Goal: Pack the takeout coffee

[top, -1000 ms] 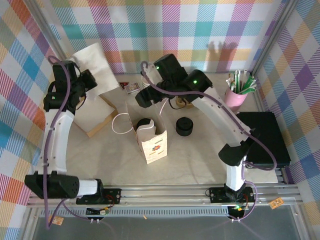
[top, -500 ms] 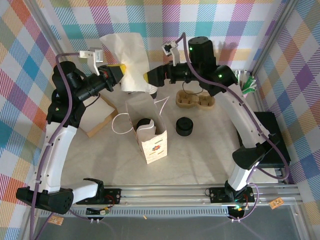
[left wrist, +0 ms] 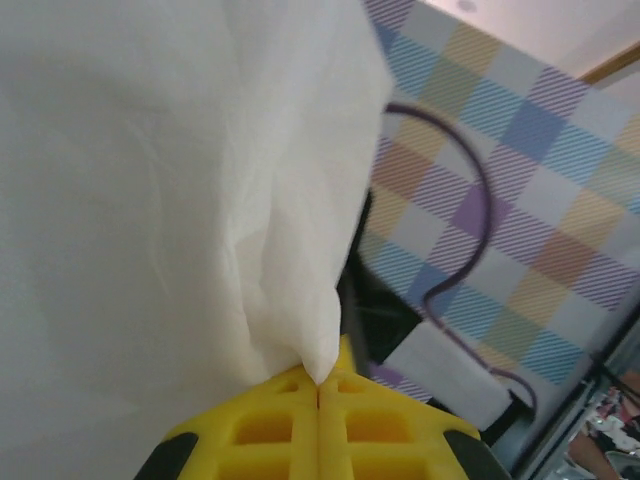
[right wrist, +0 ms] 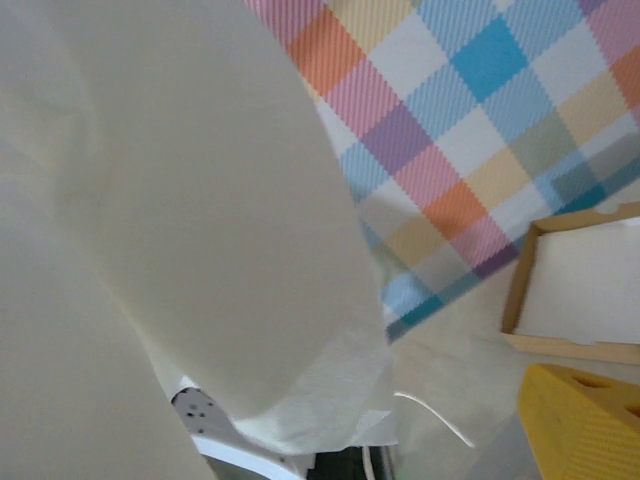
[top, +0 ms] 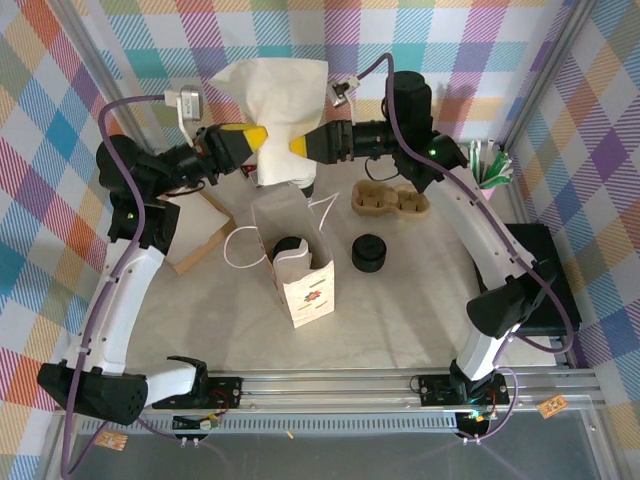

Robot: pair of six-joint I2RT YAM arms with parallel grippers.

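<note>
The takeout coffee (top: pixel 290 245) shows its round black lid inside the open top of the white paper bag (top: pixel 305 285) at the table's middle. High above the back of the table, my left gripper (top: pixel 262 134) is shut on a corner of a white paper sheet (top: pixel 272 90). In the left wrist view the yellow fingers (left wrist: pixel 290 430) meet with the sheet's (left wrist: pixel 150 180) corner pinched between them. My right gripper (top: pixel 298 148) stands open right beside that corner, facing the left one. The sheet (right wrist: pixel 180 220) hides most of the right wrist view, where one yellow finger (right wrist: pixel 585 425) shows at the lower right.
A squat black stack of lids (top: pixel 368 253) stands right of the bag. Behind it lies a brown cup carrier (top: pixel 390 200). A box of white sheets (top: pixel 195 228) sits at the left, a pink cup of utensils (top: pixel 473 190) at the back right, and a black slab (top: pixel 530 275) at the right.
Both arms rose higher over the table, the left one carrying the white sheet away from the box. The right gripper's jaws have opened.
</note>
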